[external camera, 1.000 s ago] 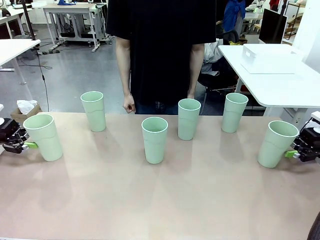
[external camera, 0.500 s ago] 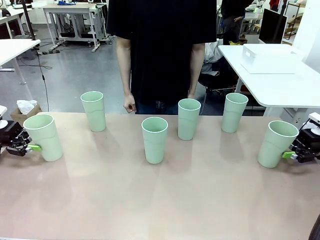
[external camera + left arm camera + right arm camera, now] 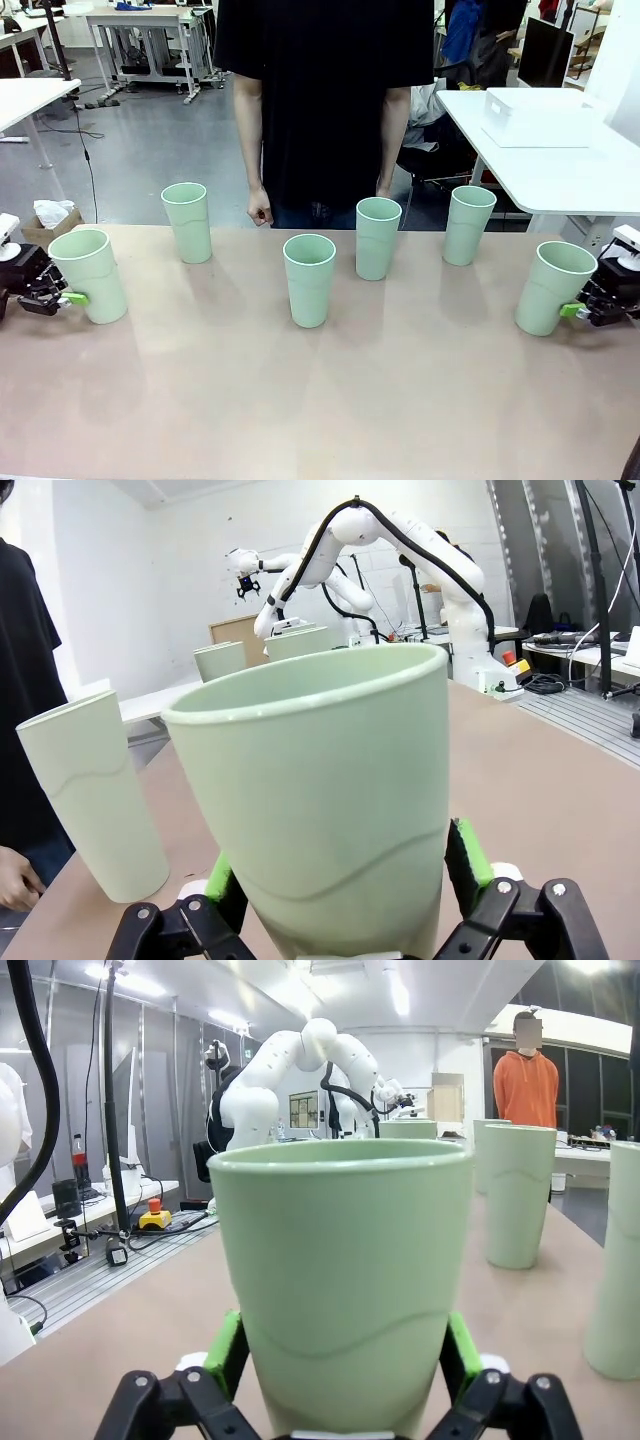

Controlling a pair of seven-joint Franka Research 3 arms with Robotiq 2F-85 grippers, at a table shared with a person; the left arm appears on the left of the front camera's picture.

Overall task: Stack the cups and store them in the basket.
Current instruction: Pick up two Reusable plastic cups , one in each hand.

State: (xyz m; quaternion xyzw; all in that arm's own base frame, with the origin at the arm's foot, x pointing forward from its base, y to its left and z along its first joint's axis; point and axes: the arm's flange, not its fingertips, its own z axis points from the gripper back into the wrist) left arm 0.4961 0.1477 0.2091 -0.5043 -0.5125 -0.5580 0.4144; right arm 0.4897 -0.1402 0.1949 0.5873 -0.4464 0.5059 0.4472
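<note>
— What stands by the white side table (image 3: pixel 560 172)?
— A flat white box (image 3: pixel 535 120) on it, a dark monitor (image 3: pixel 546 52) behind it.
— And to its left?
— Grey floor (image 3: pixel 160 140), a black cable (image 3: pixel 86 160) trailing across it, a cardboard box (image 3: pixel 40 232), more white tables (image 3: pixel 140 18) far beyond. Even indoor light.

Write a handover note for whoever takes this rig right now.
Left gripper: fingers straddle the leftmost cup; grip unclear.
Right gripper: open, fingers straddle the rightmost cup.
Upright and apart: back-left cup, centre cup, centre-right cup, back-right cup.
White bin, likely the basket, sits on the side table.
Done: nothing stacked or stored.
Left: stack all six cups, put them in the basket.
</note>
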